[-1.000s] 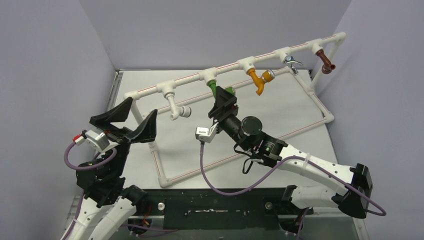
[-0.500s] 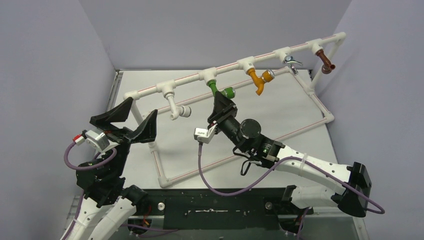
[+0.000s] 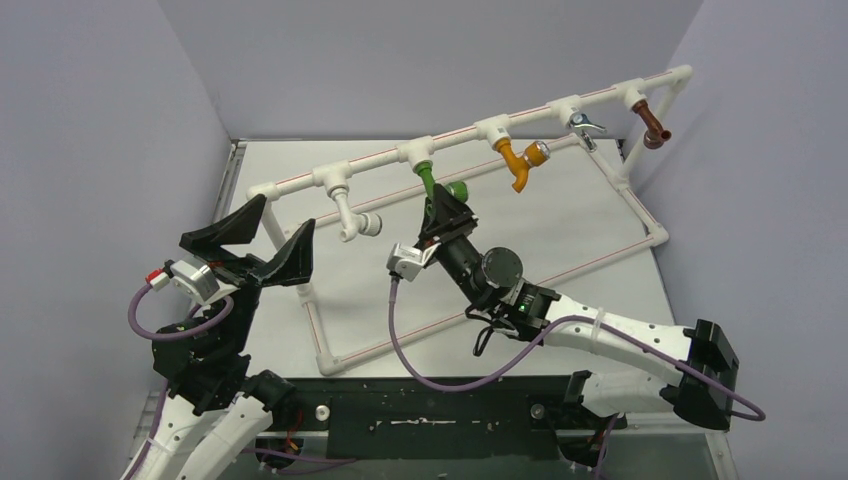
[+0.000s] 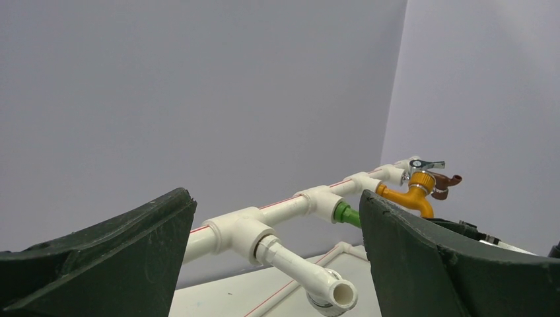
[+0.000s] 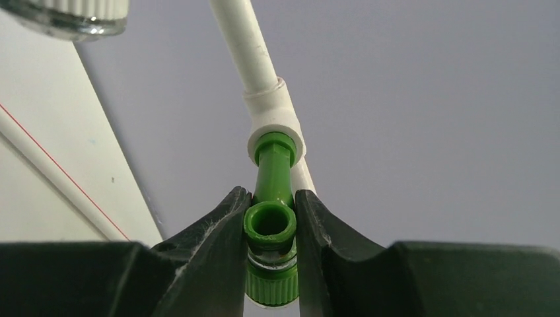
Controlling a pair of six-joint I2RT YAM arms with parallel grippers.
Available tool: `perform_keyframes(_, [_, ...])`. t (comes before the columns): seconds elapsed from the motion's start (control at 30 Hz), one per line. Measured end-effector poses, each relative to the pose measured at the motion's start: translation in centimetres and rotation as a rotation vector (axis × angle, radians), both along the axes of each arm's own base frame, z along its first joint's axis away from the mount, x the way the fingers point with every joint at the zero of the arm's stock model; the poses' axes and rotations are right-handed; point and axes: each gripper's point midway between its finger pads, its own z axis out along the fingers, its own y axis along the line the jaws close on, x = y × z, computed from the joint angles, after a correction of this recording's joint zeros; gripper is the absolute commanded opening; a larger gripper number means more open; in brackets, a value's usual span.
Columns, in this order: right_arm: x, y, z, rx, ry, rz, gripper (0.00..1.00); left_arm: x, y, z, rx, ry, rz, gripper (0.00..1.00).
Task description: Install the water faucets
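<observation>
Under the long white pipe frame (image 3: 370,163), the right gripper (image 5: 271,221) squeezes the smooth, bent green plastic faucet (image 5: 274,165), which is stuck in a round white joint (image 5: 277,115). Away from it, the left gripper (image 3: 281,224) gapes wide and empty.

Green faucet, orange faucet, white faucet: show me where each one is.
green faucet (image 5: 274,177), right wrist view, on its stem.
orange faucet (image 3: 512,158), top view, on its bent body.
white faucet (image 3: 345,210), top view, on its stem.
</observation>
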Motion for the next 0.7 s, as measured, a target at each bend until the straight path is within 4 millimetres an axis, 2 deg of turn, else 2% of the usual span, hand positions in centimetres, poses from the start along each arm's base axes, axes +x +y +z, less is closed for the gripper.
perform_keyframes(0.17, [-0.08, 0.04, 0.13, 0.206, 0.068, -0.009, 0.00, 0.00, 0.01, 0.00, 0.000, 0.000, 0.000, 0.94])
perform_keyframes(0.7, [-0.14, -0.16, 0.29, 1.058, 0.435, 0.067, 0.00, 0.00, 0.01, 0.00, 0.000, 0.000, 0.000, 0.94])
